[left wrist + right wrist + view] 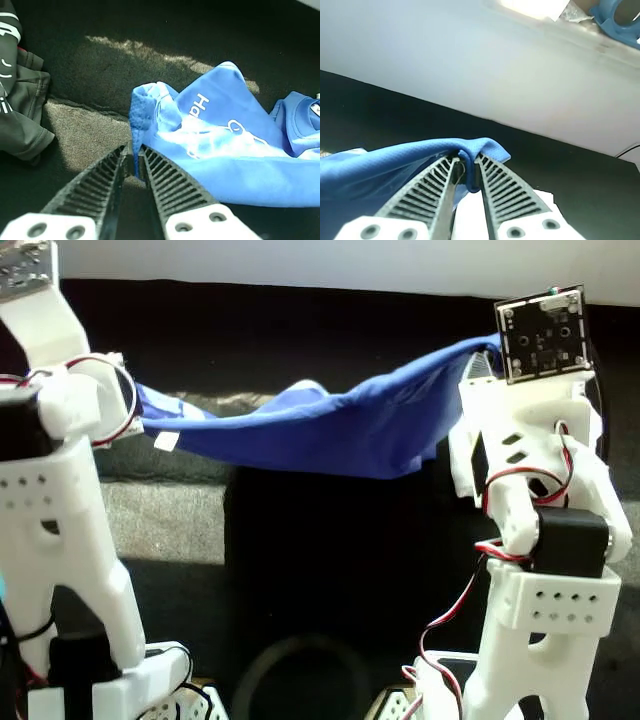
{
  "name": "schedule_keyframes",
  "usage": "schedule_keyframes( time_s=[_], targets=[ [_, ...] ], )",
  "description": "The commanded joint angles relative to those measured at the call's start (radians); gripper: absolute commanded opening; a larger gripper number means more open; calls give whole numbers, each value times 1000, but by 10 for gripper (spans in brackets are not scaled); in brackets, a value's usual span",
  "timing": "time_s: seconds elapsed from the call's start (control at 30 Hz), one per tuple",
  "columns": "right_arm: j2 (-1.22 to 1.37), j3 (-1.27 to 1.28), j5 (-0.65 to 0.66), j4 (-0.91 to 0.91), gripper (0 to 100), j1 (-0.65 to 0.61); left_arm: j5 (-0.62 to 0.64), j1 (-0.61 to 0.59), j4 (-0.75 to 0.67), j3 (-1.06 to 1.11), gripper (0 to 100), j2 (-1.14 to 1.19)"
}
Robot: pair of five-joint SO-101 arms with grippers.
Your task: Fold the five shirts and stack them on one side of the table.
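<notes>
Hanging slack between the two grippers, the blue shirt (330, 430) sags at its middle above the dark table (300, 550); it reads as light, limp mesh that will drape and slide rather than hold a crease. The left gripper (134, 150) pinches a thin hem edge at its very tips, and the right gripper (465, 162) is clamped on a bunched fold, also at the tips. Better holds, by judgement, are hems or seams taken deeper between the jaws; a black shirt (22, 100) lies crumpled near the left gripper.

White lettering (201, 107) crosses the blue shirt (260, 165), unreadable.
</notes>
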Motion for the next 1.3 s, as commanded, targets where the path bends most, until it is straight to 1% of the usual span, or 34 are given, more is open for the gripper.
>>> schedule_keyframes(
  time_s=[0.0,0.1,0.23,0.47,0.6,0.73,0.87,0.93,1.03,1.17,1.27],
  targets=[
    [-10,-99,-3,7,7,7,26,10,-6,-27,9,-93],
    [-1,-64,-3,16,7,4,68,8,-21,38,9,-102],
    [-10,50,-3,16,7,4,66,12,-63,254,9,-71],
    [-10,295,-2,10,7,-28,66,13,-250,641,9,58],
    [-10,450,-5,-73,7,-45,48,15,-358,785,9,139],
    [-10,533,-3,-130,7,-42,-80,15,-416,845,24,182],
    [-10,539,-5,-133,7,-45,-192,8,-422,840,123,173],
    [-10,538,-3,-133,7,-45,-259,8,-422,840,152,159],
    [-10,536,-3,-133,7,-45,-373,8,-427,840,154,137],
    [-10,544,-3,-133,7,-45,-517,7,-477,840,154,117],
    [-10,539,-3,-133,7,-45,-572,7,-494,840,155,120]
  ],
)
